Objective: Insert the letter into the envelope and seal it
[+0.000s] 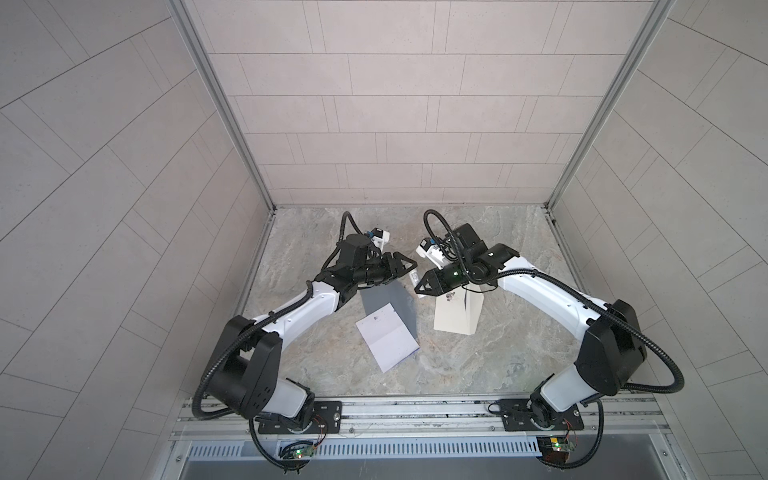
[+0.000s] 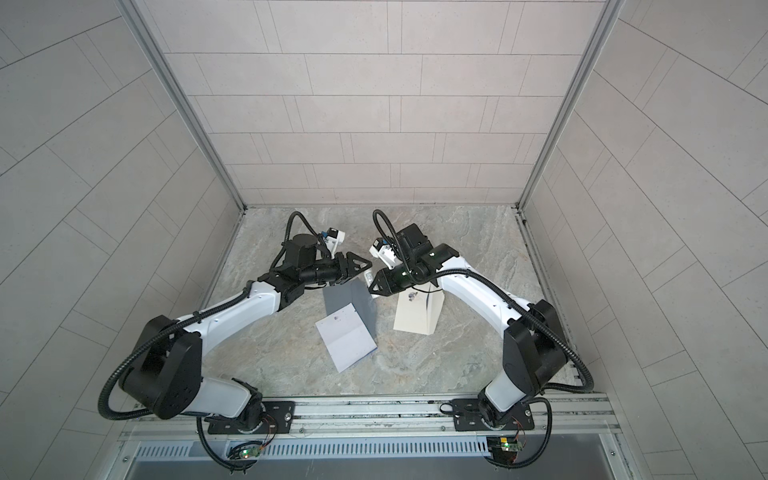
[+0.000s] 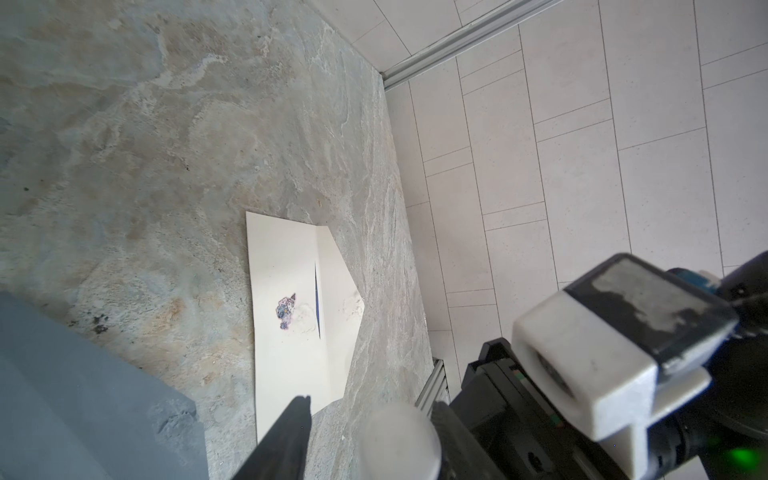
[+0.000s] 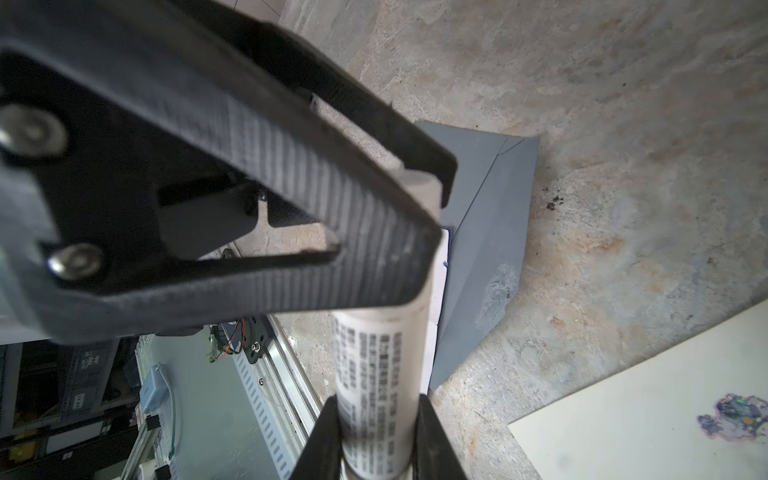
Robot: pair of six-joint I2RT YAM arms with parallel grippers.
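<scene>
Ahead of my right gripper, clamped on the glue stick, my half-open left gripper seems shallow on the cap; may slip.

The grey envelope lies flat and skewed on the table. The white letter, creased across, covers its near half and juts out toward me; I cannot tell whether it is tucked in. The glue stick, white with printed text, is clamped in my right gripper. Its cap end sits between the jaws of my left gripper.
</scene>
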